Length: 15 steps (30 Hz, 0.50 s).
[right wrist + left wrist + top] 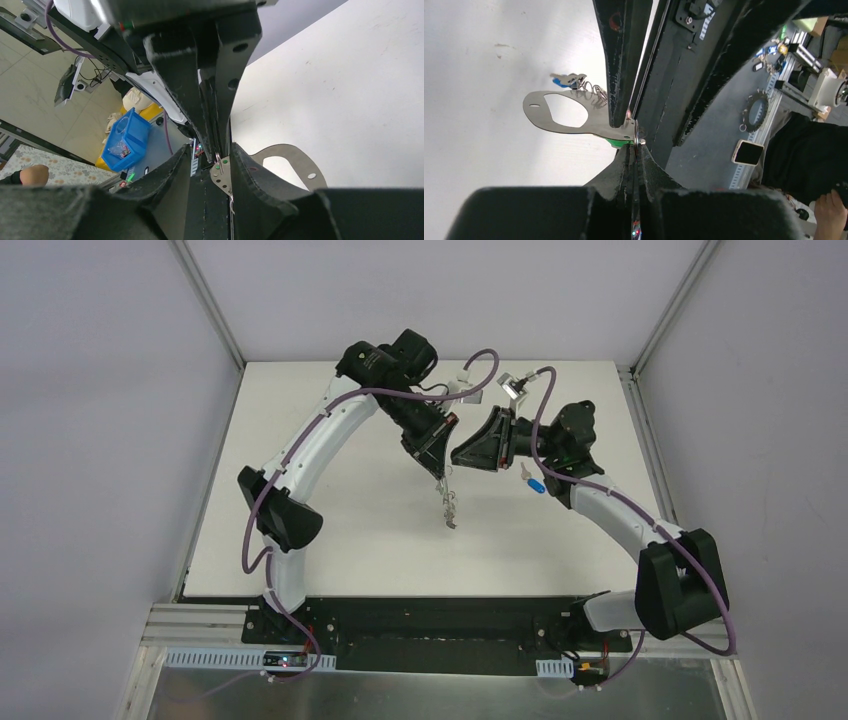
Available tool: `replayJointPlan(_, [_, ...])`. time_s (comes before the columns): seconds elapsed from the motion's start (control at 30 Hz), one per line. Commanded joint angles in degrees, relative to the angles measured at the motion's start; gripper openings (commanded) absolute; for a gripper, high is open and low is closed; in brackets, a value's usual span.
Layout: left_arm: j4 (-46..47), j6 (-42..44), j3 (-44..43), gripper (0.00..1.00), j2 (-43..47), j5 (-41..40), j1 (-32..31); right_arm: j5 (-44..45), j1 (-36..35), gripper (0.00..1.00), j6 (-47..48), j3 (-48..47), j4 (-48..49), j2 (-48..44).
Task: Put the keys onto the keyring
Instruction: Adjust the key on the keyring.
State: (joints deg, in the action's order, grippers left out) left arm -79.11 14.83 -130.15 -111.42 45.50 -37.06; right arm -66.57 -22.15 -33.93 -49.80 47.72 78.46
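Over the middle of the white table (330, 470), seen from above, the left gripper (438, 468) and right gripper (458, 455) meet tip to tip. The keyring (449, 508) dangles below the left one, clear of the surface, and the blue key (536, 485) lies on the table beside the right arm. From the left wrist, that gripper's fingers (624, 165) are pressed together on the keyring's edge. Its pale plate (569, 129) juts out sideways, with coiled rings (594, 92) above it and the green key (616, 142) at the pinch. From the right wrist, that gripper's fingers (175, 170) are apart, with the keyring's loop (300, 160) just behind.
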Motion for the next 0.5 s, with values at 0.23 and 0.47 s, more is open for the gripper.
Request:
replayJointPlan(0.23, [-6.7, 2.1, -4.1, 0.0, -0.5, -0.1, -1.0, -1.8, -1.8, 0.37, 9.8, -0.6, -7.0, -2.3])
replayJointPlan(0.47, [-6.5, 2.3, -3.8, 0.0, -0.5, 0.3, -1.1, -2.2, -3.5, 0.28, 10.0, -1.1, -7.3, -1.2])
